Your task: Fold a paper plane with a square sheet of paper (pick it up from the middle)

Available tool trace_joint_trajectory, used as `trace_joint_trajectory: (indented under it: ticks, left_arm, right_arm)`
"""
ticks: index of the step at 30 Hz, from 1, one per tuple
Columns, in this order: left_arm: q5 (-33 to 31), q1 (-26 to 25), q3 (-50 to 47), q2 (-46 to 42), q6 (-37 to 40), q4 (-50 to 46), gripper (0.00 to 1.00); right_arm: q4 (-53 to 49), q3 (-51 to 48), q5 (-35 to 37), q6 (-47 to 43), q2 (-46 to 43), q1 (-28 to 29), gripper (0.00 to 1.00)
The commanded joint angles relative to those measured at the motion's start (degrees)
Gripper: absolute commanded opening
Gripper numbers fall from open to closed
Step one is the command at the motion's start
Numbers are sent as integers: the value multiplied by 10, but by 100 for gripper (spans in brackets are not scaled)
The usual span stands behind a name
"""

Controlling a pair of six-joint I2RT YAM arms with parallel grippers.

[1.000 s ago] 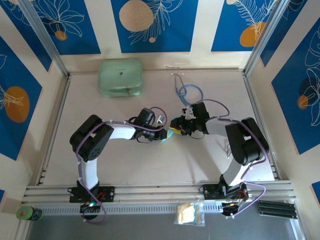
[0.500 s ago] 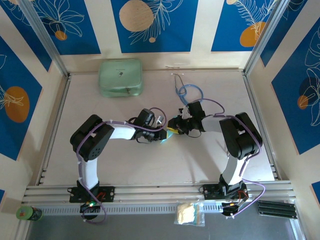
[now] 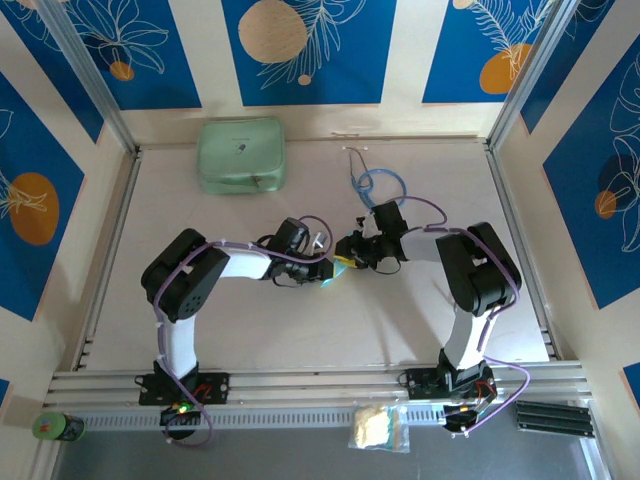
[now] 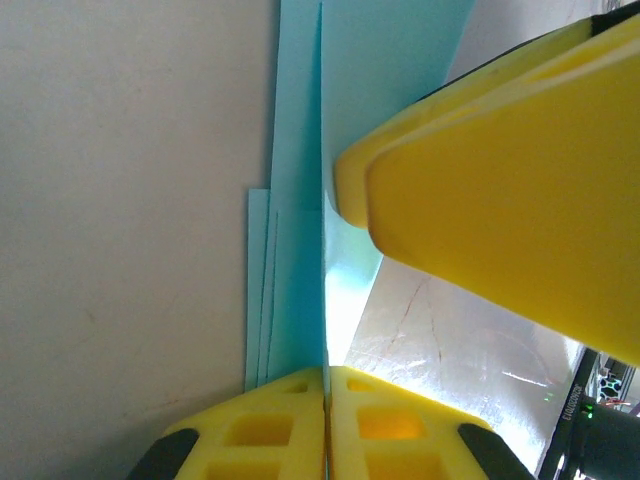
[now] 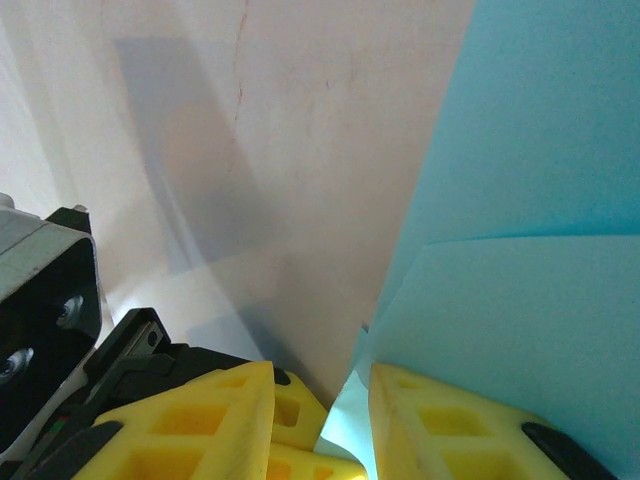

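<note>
Beige tabletop [image 3: 260,330], centre. Left gripper [image 4: 326,378]: 2 pads pressed together, clamping the folded light-blue paper [image 4: 298,150] edge-on. Right gripper [image 5: 322,390]: jaws apart, paper edge between them. Paper sits where the 2 grippers meet, mid-table. Mint-green case [image 3: 240,155] at the back, left of centre; stethoscope [image 3: 375,185] beyond the right gripper.

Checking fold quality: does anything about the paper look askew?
Slightly: in the left wrist view the layer edges of the paper sit stepped rather than flush, just above the shut left gripper clamping it. No tear shows.
</note>
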Motion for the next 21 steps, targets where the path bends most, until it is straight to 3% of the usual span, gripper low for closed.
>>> trace_joint_trajectory:
  ticks: [1,15,21]
  left_arm:
    - [2,6,-7,19,0,-12,10]
    - [-2,7,-10,20,-6,-21,13]
    - [-7,8,-15,22,-7,-22,11]
  right_arm:
    - [-20,12,5,-14,17,3,32]
    - [-22,27,-13,-29,33,2,32]
    - [-20,11,-11,-39,-17,-6,32]
